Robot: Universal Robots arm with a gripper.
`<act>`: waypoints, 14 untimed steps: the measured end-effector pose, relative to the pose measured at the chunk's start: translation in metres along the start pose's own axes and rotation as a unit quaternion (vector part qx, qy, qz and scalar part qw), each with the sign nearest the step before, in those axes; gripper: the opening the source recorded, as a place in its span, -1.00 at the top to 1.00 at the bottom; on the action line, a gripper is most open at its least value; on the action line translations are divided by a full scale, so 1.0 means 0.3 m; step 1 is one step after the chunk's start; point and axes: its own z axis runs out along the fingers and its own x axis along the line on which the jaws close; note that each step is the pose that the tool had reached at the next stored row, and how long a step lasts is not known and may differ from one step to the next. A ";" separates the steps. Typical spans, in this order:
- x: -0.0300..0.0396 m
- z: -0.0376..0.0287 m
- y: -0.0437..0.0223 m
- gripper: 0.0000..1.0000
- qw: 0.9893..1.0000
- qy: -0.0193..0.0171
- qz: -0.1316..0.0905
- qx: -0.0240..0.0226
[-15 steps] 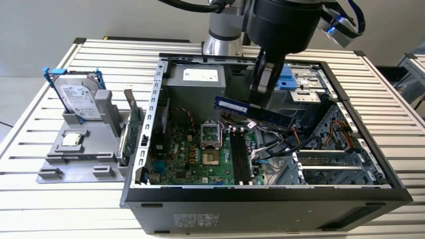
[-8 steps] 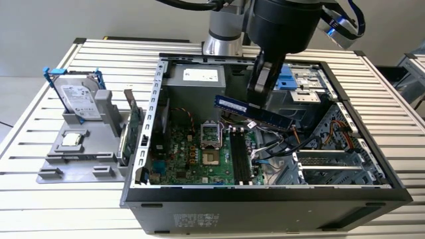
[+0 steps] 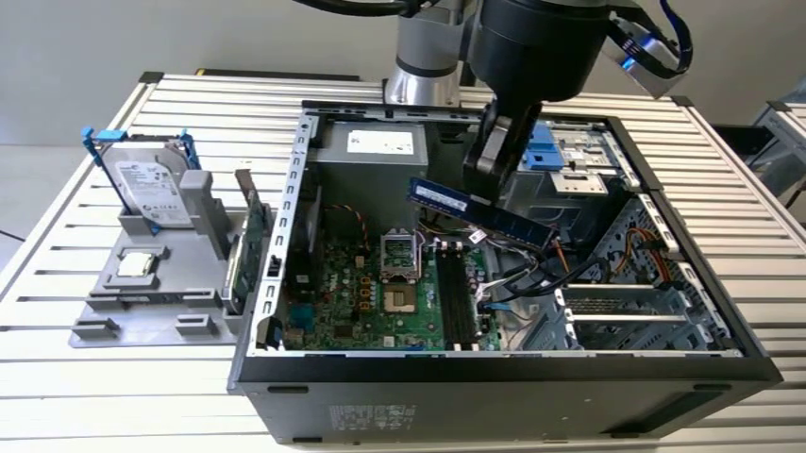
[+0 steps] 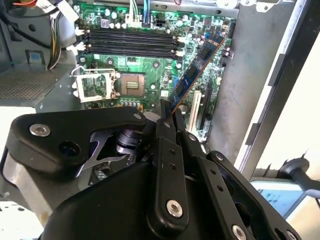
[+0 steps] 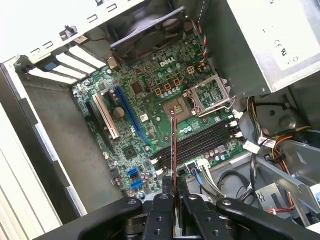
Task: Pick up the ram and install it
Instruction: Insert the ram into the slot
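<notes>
Circuit-board ram (image 3: 504,219), clamped in gripper (image 3: 480,182) over open case's (image 3: 504,364) middle; edge-on in first wrist view, broadside in exterior view.

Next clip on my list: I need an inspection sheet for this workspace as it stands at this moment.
Surface: slatted metal table carrying an open computer case.
Job's things: ram held in the air, tilted, above the motherboard; the memory slots look empty.
Clutter: hard drive with blue rails upright in a grey holder; expansion card standing between the holder and the case.
Grippers: claw shut on the ram, reaching down into the case.
Cables: cable bundles inside the case, on the exterior view's right of the slots.
Surroundings: grey floor around the table.
</notes>
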 end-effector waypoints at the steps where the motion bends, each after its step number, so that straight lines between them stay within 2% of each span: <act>1: 0.000 0.000 0.000 1.00 1.000 0.000 0.004 0.000; 7: 0.000 0.000 0.000 1.00 1.000 0.000 0.028 -0.002; 14: 0.000 0.000 0.000 1.00 0.999 0.000 0.054 -0.004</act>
